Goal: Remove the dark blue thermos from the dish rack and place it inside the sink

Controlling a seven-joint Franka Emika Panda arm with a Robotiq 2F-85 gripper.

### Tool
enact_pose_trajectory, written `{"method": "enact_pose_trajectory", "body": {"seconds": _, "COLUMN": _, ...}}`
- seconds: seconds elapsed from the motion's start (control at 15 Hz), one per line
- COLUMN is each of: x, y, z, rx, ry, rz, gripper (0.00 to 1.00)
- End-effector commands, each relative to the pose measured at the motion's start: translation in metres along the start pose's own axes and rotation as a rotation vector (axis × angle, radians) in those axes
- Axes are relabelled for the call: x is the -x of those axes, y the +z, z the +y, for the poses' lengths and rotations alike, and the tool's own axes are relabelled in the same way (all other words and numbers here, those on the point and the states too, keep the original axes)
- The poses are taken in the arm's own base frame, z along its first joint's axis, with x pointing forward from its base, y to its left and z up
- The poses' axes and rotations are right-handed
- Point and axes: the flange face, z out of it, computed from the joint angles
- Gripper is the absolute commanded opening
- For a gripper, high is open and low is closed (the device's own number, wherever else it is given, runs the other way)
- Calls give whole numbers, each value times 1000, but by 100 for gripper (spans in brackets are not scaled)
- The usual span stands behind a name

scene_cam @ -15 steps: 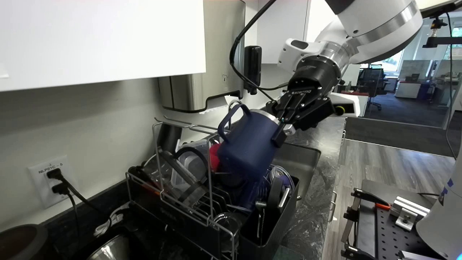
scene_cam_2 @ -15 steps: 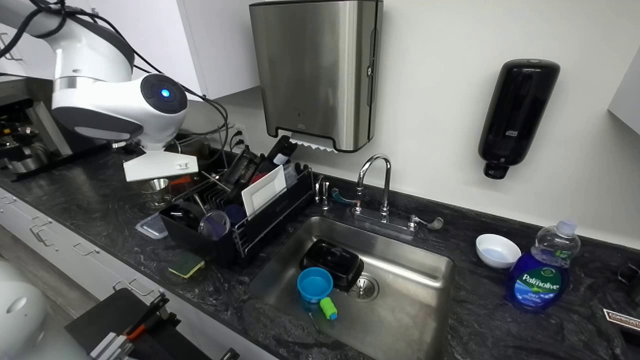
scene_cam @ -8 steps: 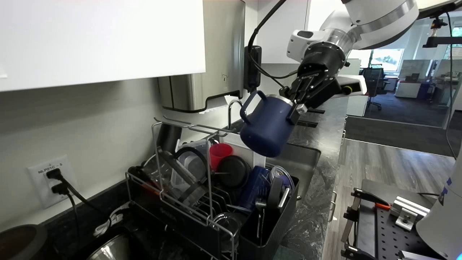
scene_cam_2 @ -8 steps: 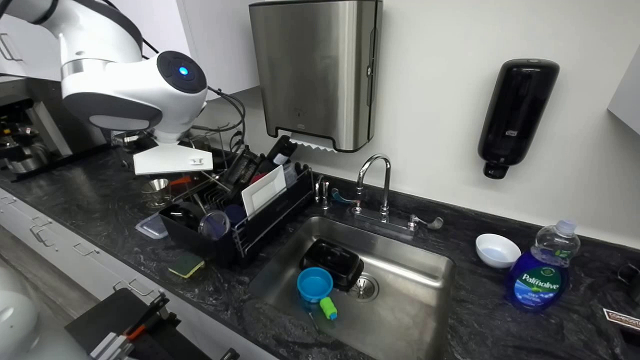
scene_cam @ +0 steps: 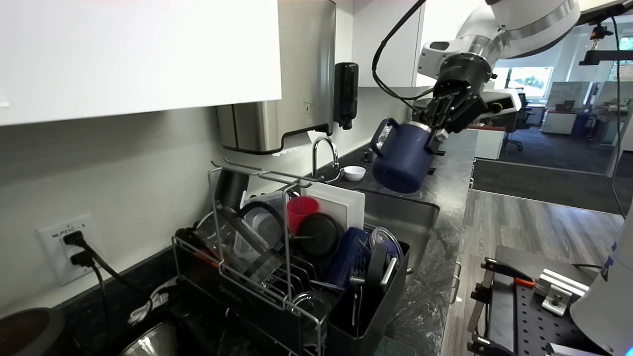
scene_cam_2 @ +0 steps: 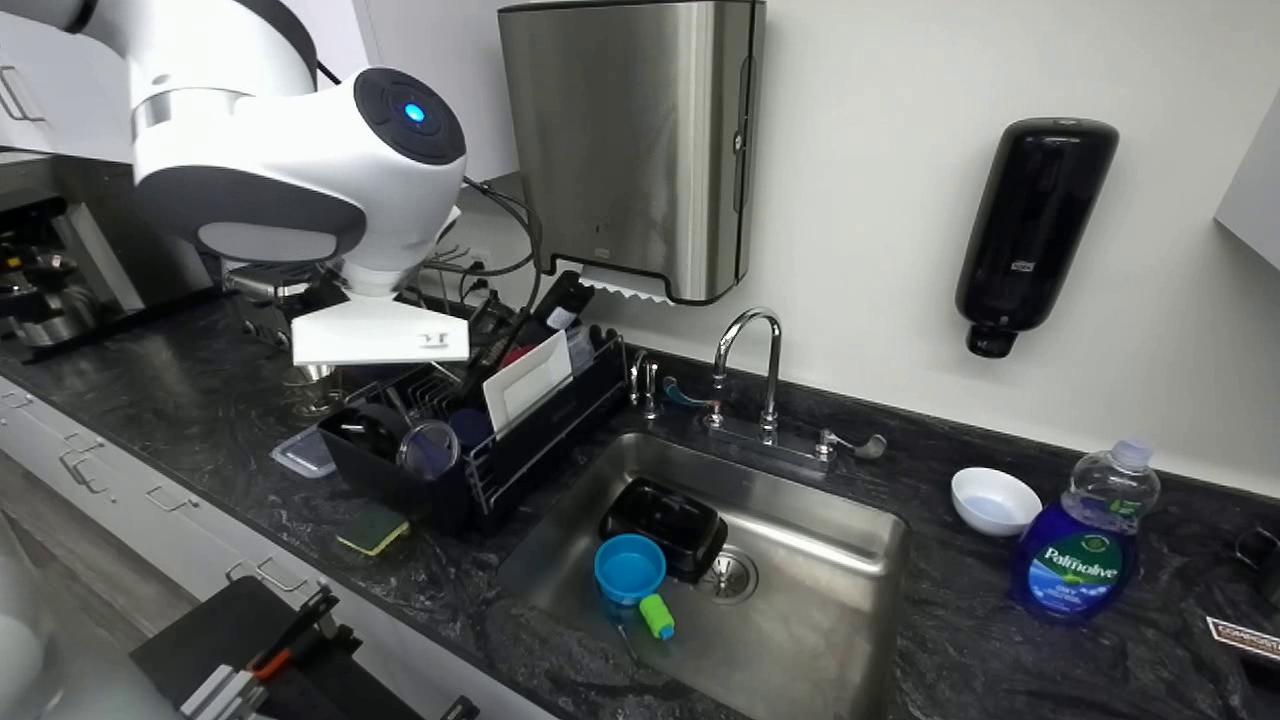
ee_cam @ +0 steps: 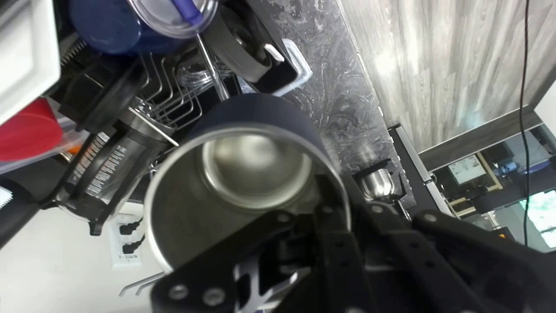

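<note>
The dark blue thermos (scene_cam: pixel 401 160) hangs tilted in the air, clear of the dish rack (scene_cam: pixel 237 301), its handle toward the wall. My gripper (scene_cam: pixel 431 141) is shut on its rim wall. In the wrist view the gripper (ee_cam: pixel 341 191) has one finger inside the thermos (ee_cam: pixel 265 108) and one outside; the inside is bare steel. In an exterior view the rack (scene_cam_2: pixel 560 425) stands left of the sink (scene_cam_2: pixel 800 640); there my arm hides the gripper and thermos. The sink also shows behind the rack (scene_cam: pixel 413 217).
The rack holds a white plate (scene_cam: pixel 341 202), a red cup (scene_cam: pixel 301 210) and a smaller blue item (scene_cam: pixel 348 252). A blue bowl (scene_cam_2: pixel 630 568), black container (scene_cam_2: pixel 665 525) and green item (scene_cam_2: pixel 657 616) lie in the sink. The tap (scene_cam_2: pixel 770 360) arches over its back edge.
My gripper has carried the thermos up and right in an exterior view, away from the rack. The white plate and a white bowl behind it have come into sight. The grip stays shut.
</note>
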Motion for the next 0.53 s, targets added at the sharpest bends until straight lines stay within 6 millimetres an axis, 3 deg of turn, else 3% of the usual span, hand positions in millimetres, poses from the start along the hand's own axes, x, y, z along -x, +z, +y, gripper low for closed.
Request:
{"method": "enact_pose_trajectory", "body": {"seconds": 0.0, "x": 21, "y": -18, "z": 6, "rx": 30, "ry": 36, "rz": -35, "gripper": 2}}
{"method": "enact_pose_trajectory", "body": {"seconds": 0.47, "x": 71, "y": -43, "z": 37, "rx": 181, "ry": 155, "rz": -82, "gripper": 2}}
